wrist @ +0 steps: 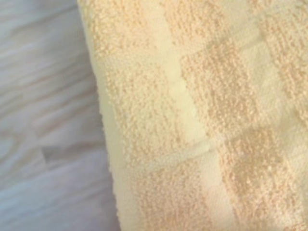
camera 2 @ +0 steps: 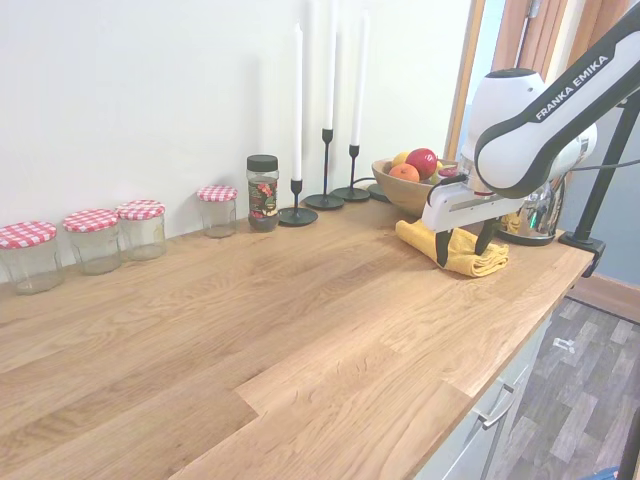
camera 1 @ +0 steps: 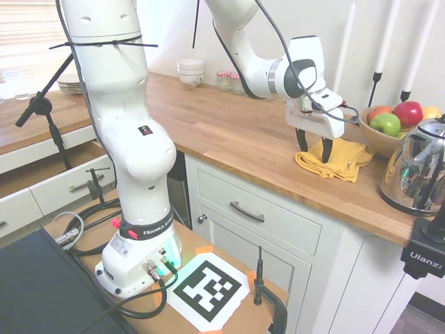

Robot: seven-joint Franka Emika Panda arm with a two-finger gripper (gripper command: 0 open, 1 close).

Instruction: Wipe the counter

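Pincer (camera 1: 316, 152) spread over one yellow cloth (camera 1: 342, 158), one counter (camera 2: 300, 320), four red-lidded jars (camera 2: 90, 240)

**Gripper over a folded cloth on the tabletop**

The white arm's black-fingered gripper (camera 1: 318, 147), fingers spread, points down onto a folded yellow terry cloth (camera 1: 336, 159) on the warm-brown butcher-block wooden tabletop (camera 1: 229, 132). Beside the cloth stand a wooden bowl of apples (camera 1: 383, 129) and a shiny steel kettle (camera 1: 417, 169). Stacked white bowls (camera 1: 190, 72) sit far along, near the wall.
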